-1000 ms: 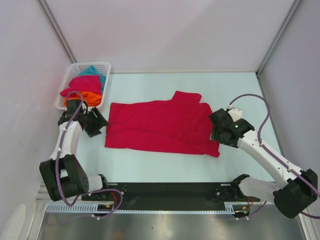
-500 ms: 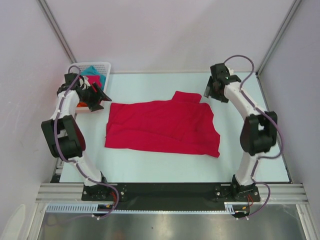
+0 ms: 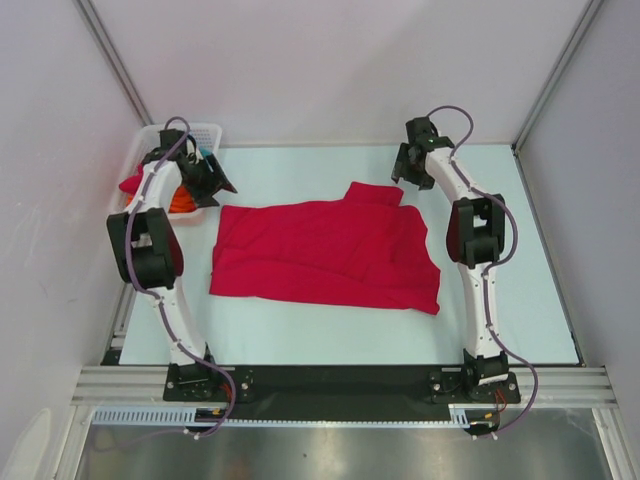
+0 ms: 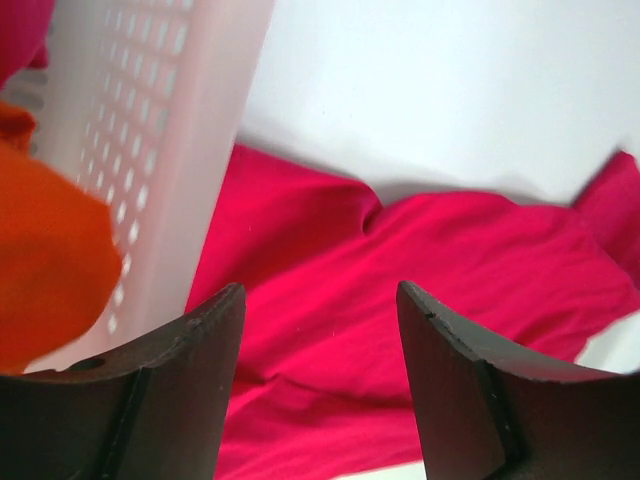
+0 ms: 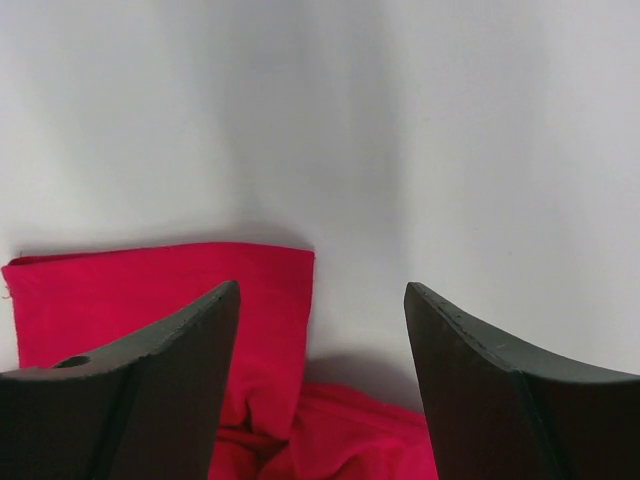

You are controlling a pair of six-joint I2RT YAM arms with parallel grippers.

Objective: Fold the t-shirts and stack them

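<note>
1. Lying flat and partly folded on the pale table (image 3: 300, 340), the crimson t-shirt (image 3: 325, 255) covers the middle, one sleeve pointing to the far side.
2. The orange t-shirt (image 3: 178, 200) is bundled in the white basket (image 3: 140, 150) at the far left corner, a pink t-shirt (image 3: 130, 183) beside it.
3. The left gripper (image 4: 320, 292) hovers beside the basket's wall, near the crimson t-shirt's far left corner, jaws apart and empty.
4. The right gripper (image 5: 321, 290) hangs above the sleeve's far edge, jaws apart, holding nothing.

Two white-and-black arms
Left arm (image 3: 150, 250) and right arm (image 3: 478, 232): white links, black joints, purple cables, dark wedge-shaped fingers (image 4: 175, 400).
</note>
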